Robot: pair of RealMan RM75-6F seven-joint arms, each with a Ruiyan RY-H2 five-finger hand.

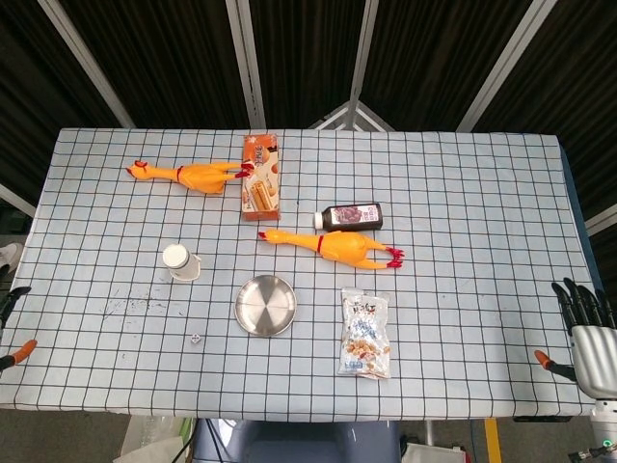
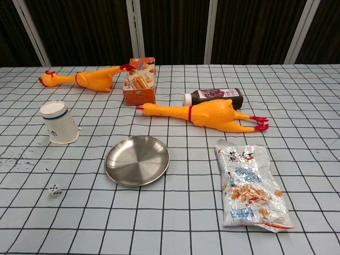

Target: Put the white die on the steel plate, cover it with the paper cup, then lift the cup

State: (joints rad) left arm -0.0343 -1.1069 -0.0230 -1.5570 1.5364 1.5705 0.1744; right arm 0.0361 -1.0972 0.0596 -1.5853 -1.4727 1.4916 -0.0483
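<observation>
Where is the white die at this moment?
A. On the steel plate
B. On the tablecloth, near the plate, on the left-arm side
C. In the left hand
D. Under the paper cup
B: the white die lies bare on the cloth, apart from the empty steel plate and from the inverted paper cup, with no hand on it.

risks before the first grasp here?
1. The small white die lies flat on the checked tablecloth, so fingers may nudge it away instead of pinching it.
2. The white paper cup stands upside down, light, probably easy to tip.
3. The round steel plate looks shallow; the die could bounce off.
</observation>
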